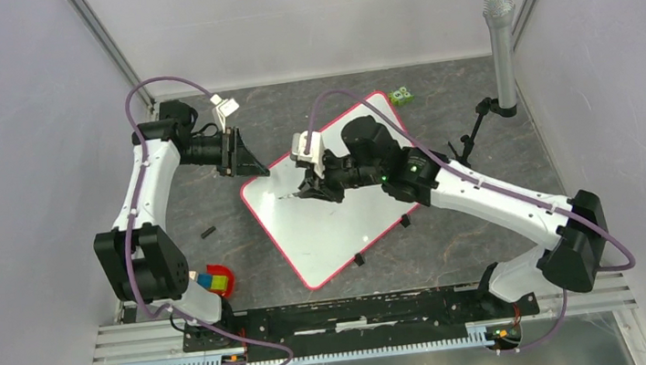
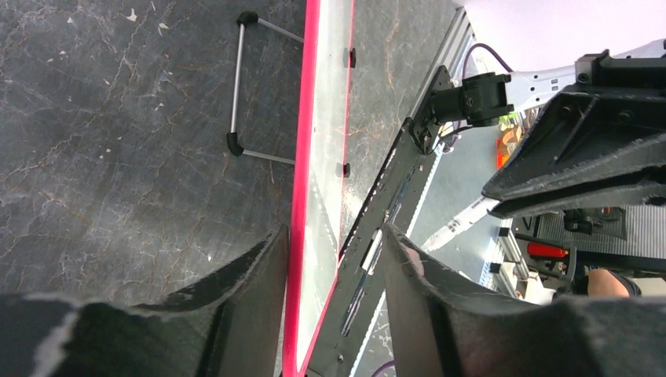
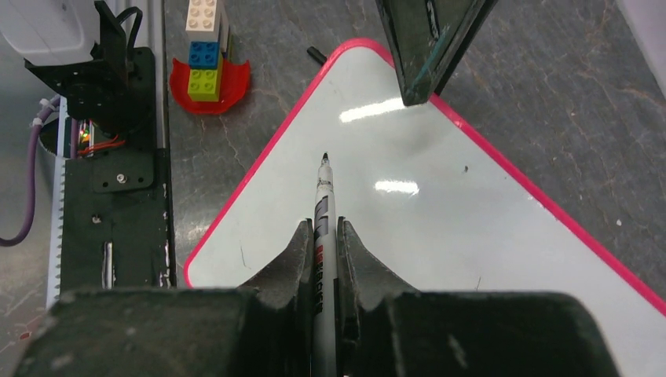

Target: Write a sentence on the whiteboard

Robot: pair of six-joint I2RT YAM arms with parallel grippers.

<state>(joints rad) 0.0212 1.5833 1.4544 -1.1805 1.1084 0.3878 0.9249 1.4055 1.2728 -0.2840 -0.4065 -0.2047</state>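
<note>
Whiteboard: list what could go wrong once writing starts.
1. The left gripper straddles the whiteboard's red edge with jaws not clamped; the board may slide under pen pressure.
2. The right gripper pinches the marker with much of it sticking out; it could pivot when pressed.
3. The left gripper hangs just ahead of the marker tip; strokes there may collide.
</note>
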